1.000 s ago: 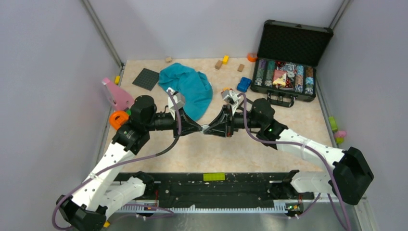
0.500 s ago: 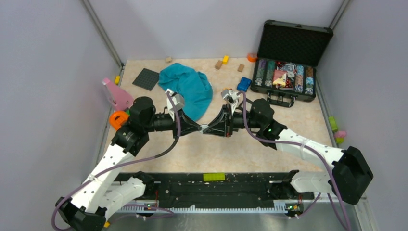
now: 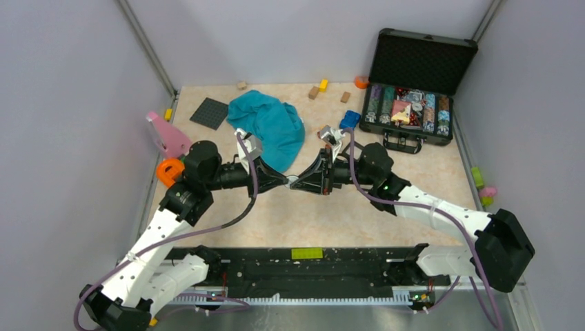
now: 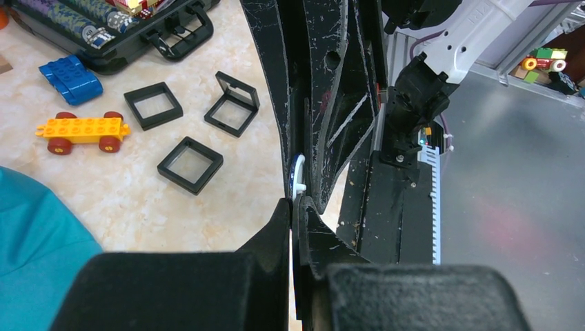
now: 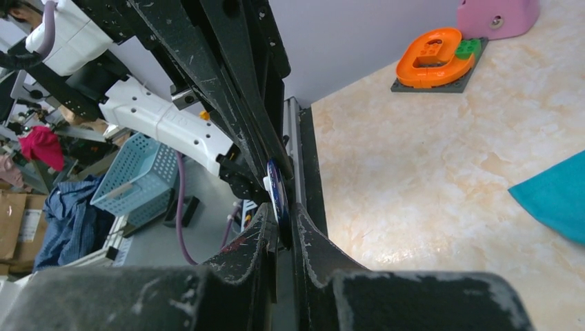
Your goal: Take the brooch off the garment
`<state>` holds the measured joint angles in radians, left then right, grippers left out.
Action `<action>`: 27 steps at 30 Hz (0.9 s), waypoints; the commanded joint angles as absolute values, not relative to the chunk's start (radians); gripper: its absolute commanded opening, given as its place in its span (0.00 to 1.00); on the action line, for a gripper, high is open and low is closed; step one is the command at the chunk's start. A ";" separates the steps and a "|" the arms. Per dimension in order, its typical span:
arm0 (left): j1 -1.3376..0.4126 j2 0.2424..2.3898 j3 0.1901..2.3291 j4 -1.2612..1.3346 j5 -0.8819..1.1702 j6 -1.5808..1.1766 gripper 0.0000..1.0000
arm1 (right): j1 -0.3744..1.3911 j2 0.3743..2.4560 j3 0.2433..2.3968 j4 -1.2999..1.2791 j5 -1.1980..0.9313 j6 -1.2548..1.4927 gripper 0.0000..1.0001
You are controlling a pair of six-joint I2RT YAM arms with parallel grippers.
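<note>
Left jaws: clenched on the brooch. In your left wrist view its thin edge runs down into the slit between your own two fingertips.
Right jaws: clamped onto the same brooch from the opposite side, tip to tip with the left jaws.
Brooch: a small dark blue disc with a white rim, seen edge-on. You have it pinched between both sets of jaws over the middle of the worktop, apart from the garment.
Garment: the teal cloth lies crumpled on the worktop behind the meeting jaws, towards the far left. You see a corner of it at the edge of each wrist view.
Black square frames: three lie flat on the worktop near one another, past the jaws on your right arm's side.
Yellow toy car: it sits just beside the frames, with the blue toy car a little beyond it.
Case: it stands open at the far right corner, its tray full of small coloured pieces.
Dark grey plate: it lies flat, just left of the garment.
Orange piece: it rests at the left edge of the worktop.
</note>
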<state>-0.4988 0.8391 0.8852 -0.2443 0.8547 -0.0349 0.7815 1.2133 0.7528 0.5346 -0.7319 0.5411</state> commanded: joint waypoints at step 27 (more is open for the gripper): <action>-0.526 0.818 0.852 -0.250 0.917 -0.042 0.00 | 0.713 1.161 0.686 0.777 -0.584 0.679 0.02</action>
